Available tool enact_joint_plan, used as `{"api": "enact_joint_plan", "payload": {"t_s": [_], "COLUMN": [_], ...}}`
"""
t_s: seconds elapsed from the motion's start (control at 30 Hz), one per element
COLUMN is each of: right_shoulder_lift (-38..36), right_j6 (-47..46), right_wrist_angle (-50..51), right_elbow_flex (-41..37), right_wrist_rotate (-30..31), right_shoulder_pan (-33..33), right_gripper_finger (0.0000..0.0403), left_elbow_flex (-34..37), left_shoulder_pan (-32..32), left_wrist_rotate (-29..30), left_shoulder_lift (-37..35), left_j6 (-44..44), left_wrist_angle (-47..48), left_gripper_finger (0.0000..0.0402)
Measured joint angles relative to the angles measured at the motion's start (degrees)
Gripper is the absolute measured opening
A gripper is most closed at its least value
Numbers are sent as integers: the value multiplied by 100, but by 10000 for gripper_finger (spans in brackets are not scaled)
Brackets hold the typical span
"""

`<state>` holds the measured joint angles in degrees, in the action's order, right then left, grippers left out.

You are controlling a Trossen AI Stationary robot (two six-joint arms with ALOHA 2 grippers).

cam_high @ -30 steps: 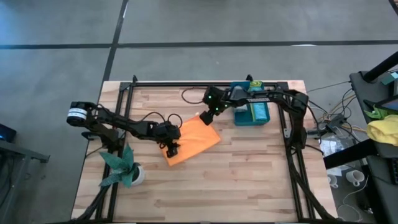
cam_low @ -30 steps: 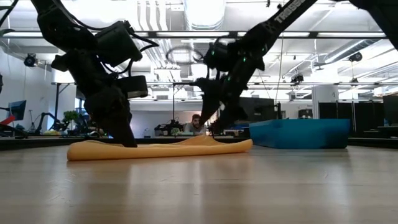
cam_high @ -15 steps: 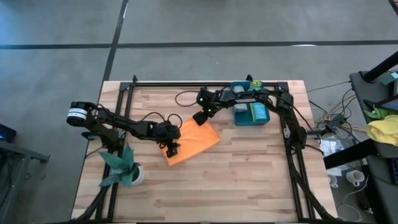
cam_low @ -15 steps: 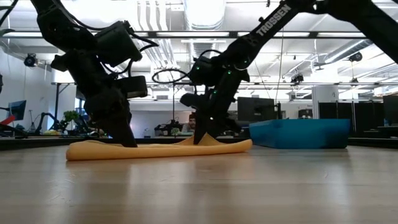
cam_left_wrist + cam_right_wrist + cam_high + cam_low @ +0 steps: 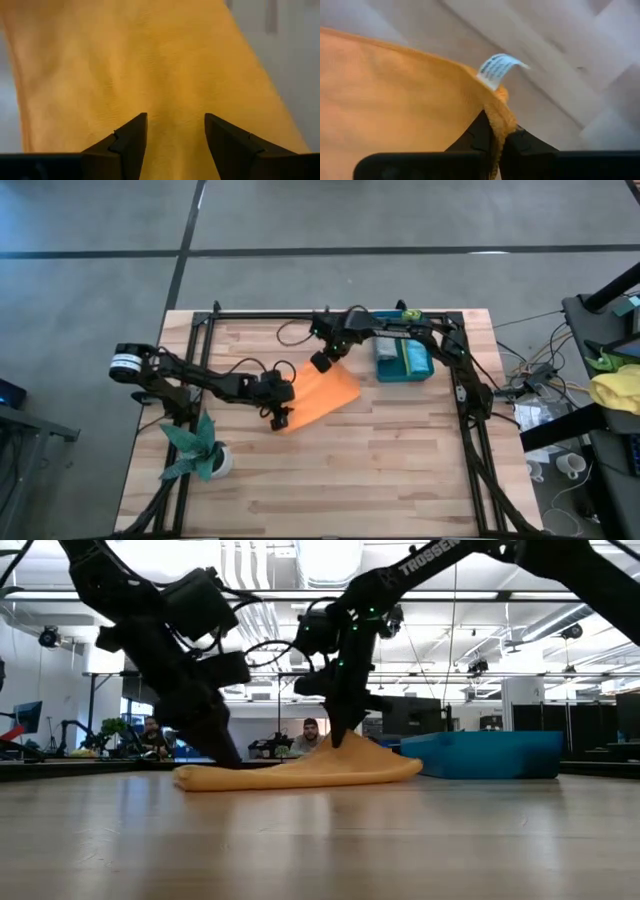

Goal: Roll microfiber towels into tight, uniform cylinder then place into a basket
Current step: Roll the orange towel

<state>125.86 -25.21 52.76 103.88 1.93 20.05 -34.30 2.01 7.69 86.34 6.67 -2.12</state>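
Both jaws first: our right gripper (image 5: 495, 137) is pinched tight on a corner of the soft orange microfiber towel (image 5: 322, 394), by its small white tag (image 5: 498, 67); our left gripper (image 5: 175, 135) has its fingers spread apart, pressing the cloth down.

We think we are just starting the fold or roll; next we need to bring that corner across; the towel lies mid-frame in the high view, left of the shallow teal plastic basket (image 5: 382, 368).

We can see grey and light-blue cloths inside the basket.

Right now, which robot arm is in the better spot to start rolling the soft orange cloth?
The right. Its gripper is shut on the orange microfiber towel's tagged corner, lifting it. The left gripper is open, pressed on the cloth.
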Motion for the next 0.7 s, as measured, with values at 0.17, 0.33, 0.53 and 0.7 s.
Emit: {"api": "enact_joint_plan", "payload": {"t_s": [0.17,0.33,0.53,0.7], "right_shoulder_lift": [482,1132,1548,1598], "right_j6": [-128,-384,-780,-1045], "right_wrist_angle": [230,429,568,545], "right_elbow_flex": [559,1304,2119,2213], "right_wrist_rotate": [-102,-76,-178,-429], "right_shoulder_pan": [-49,-87,-96,-74], "right_gripper_finger": [9,14,56,116], "left_elbow_flex": [-22,-18,-27,-23], "left_shoulder_pan": [128,141,141,141], "left_wrist_rotate": [246,351,351,353], "left_shoulder_lift": [116,109,79,79], "left_j6": [100,200,252,351], "left_wrist_angle": [-267,-287,-301,-344], "left_gripper_finger": [183,183,183,183]}}
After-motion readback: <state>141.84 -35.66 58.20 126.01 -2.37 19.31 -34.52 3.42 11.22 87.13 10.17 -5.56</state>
